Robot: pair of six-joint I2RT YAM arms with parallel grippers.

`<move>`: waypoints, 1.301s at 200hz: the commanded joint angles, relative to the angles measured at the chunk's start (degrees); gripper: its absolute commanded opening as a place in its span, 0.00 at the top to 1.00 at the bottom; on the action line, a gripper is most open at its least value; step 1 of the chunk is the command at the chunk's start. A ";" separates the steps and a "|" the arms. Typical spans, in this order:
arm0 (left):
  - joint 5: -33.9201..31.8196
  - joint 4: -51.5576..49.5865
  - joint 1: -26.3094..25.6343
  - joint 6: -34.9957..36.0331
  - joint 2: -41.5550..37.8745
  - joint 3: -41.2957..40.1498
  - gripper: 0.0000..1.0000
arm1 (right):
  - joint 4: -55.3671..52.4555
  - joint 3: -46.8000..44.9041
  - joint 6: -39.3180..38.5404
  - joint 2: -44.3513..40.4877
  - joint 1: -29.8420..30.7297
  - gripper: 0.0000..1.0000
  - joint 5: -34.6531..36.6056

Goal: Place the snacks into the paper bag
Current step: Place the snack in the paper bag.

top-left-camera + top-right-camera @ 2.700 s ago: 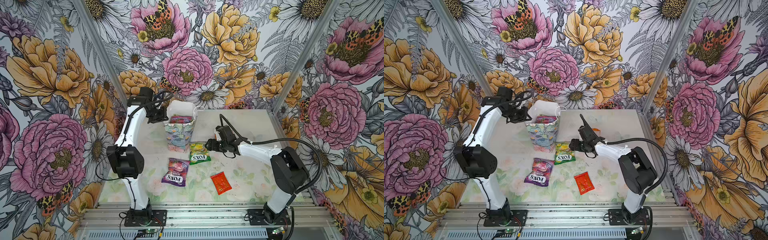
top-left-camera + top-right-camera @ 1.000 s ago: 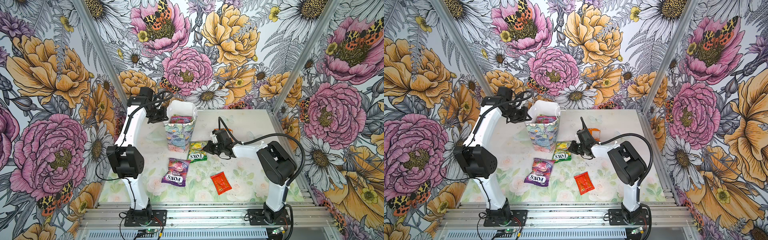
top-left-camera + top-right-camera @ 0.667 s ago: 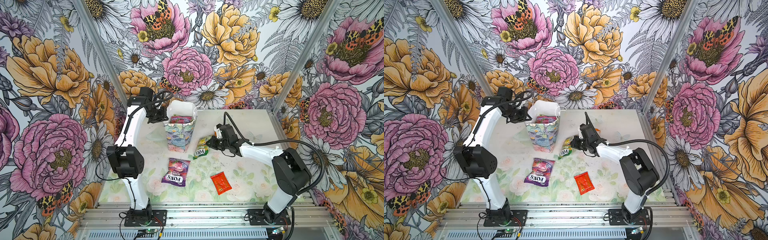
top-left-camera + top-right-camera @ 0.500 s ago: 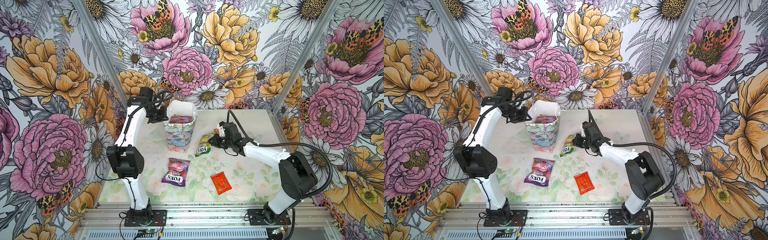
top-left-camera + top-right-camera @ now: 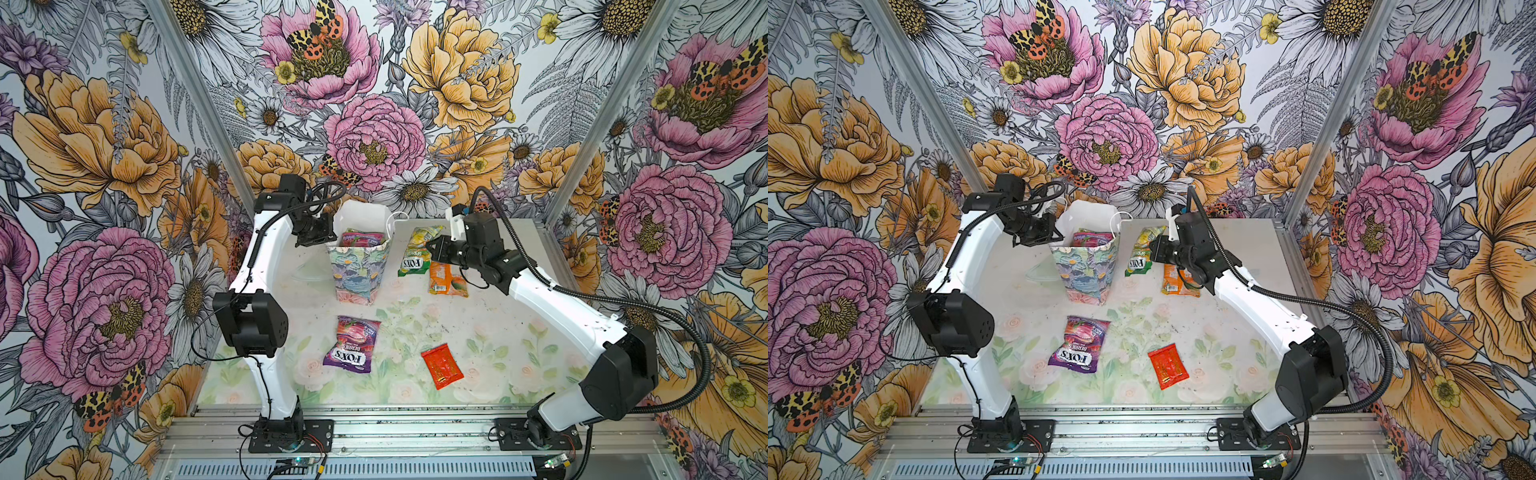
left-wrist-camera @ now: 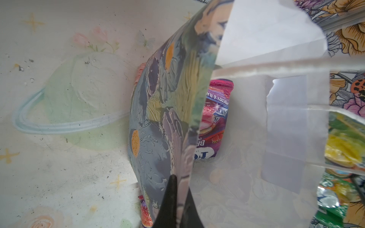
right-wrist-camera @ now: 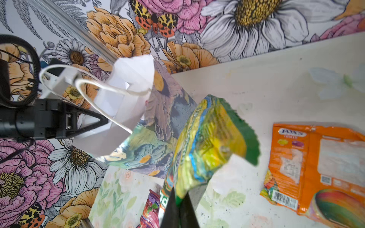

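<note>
– So, how far along are you with the snacks?
– Partway, I am judging. My right jaws are clamping one edge of the green FOX'S packet (image 5: 417,249). It is hanging clear of the bench (image 5: 519,332), just right of the paper bag (image 5: 357,270) and about level with its rim, not yet over the mouth.
– And what is the left side doing?
– My left jaws are pinching the bag's left rim, closed together on the paper. The bag is standing upright toward the far middle of the bench, with its mouth gaping.
– What is sitting inside?
– A purple FOX'S Berries packet (image 5: 360,240) is showing at the top, with a strip of another wrapper (image 5: 353,231) behind it. What is lying deeper I cannot tell.
– And what is waiting outside?
– Three packets are lying flat on the bench. An orange packet (image 5: 448,281) is lying right of the bag, a second purple packet (image 5: 352,345) is lying near of the bag, and a small red packet (image 5: 441,366) is lying near and right of that one. So, after the green packet I am carrying, three pickups are remaining as far as I am seeing.
</note>
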 commanded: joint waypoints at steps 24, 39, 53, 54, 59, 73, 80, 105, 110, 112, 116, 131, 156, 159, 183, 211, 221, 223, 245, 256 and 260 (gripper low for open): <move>1.82 1.32 0.52 -0.16 -2.57 -0.19 1.00 | -2.18 8.40 -4.98 -0.85 -0.71 1.00 2.21; 1.73 1.35 0.50 -0.12 -2.68 -0.25 1.00 | -2.33 10.17 -5.53 -1.07 -0.82 1.00 2.23; 1.63 1.38 0.51 -0.16 -2.70 -0.26 1.00 | -2.87 12.41 -6.19 -0.98 -0.82 1.00 2.28; 1.63 1.37 0.48 -0.17 -2.68 -0.25 1.00 | -2.95 12.56 -6.29 -0.98 -0.78 1.00 2.30; 1.64 1.43 0.45 -0.06 -2.66 -0.25 1.00 | -3.27 13.51 -6.64 -0.86 -0.80 1.00 2.24; 1.73 1.37 0.47 -0.17 -2.65 -0.26 1.00 | -3.82 16.10 -7.38 -0.62 -0.80 1.00 2.22; 1.70 1.37 0.50 -0.17 -2.65 -0.25 1.00 | -3.90 17.34 -7.68 -0.50 -0.76 1.00 2.14; 1.72 1.37 0.46 -0.17 -2.81 -0.23 1.00 | -4.06 21.63 -8.14 0.38 -0.78 1.00 1.30; 1.63 1.41 0.53 -0.17 -2.83 -0.24 1.00 | -4.00 22.54 -8.16 0.79 -0.74 1.00 1.01; 1.63 1.42 0.50 -0.13 -2.77 -0.29 1.00 | -3.99 22.84 -8.15 0.94 -0.74 1.00 0.89; 1.63 1.37 0.49 -0.17 -2.83 -0.23 1.00 | -3.99 23.55 -8.15 1.20 -0.74 1.00 0.68; 1.68 1.43 0.48 -0.13 -2.80 -0.24 1.00 | -4.01 26.37 -8.02 2.69 -0.54 1.00 -0.49; 1.63 1.43 0.47 -0.17 -2.78 -0.24 1.00 | -4.28 31.25 -8.28 5.69 0.52 1.00 -1.62; 1.63 1.38 0.47 -0.16 -2.84 -0.24 1.00 | -4.37 31.95 -8.44 6.11 0.82 1.00 -1.70; 1.80 1.36 0.47 -0.17 -2.80 -0.18 1.00 | -5.61 37.42 -8.94 9.91 2.26 1.00 -2.22; 1.72 1.44 0.50 -0.14 -2.83 -0.24 1.00 | -6.55 44.14 -9.10 15.08 4.40 1.00 -2.40; 1.78 1.41 0.56 -0.14 -2.77 -0.22 1.00 | -7.11 46.80 -9.18 17.32 5.19 1.00 -2.64; 1.76 1.37 0.51 -0.14 -2.75 -0.24 1.00 | -7.25 47.34 -9.13 17.83 5.33 1.00 -2.75; 1.83 1.35 0.55 -0.17 -2.80 -0.24 1.00 | -8.95 53.54 -9.03 23.06 6.84 1.00 -3.22; 1.97 1.41 0.59 -0.10 -2.87 -0.22 1.00 | -9.65 56.02 -8.83 25.46 7.36 1.00 -3.37; 1.96 1.41 0.60 -0.08 -2.87 -0.28 1.00 | -9.90 56.79 -8.68 26.31 7.45 1.00 -3.34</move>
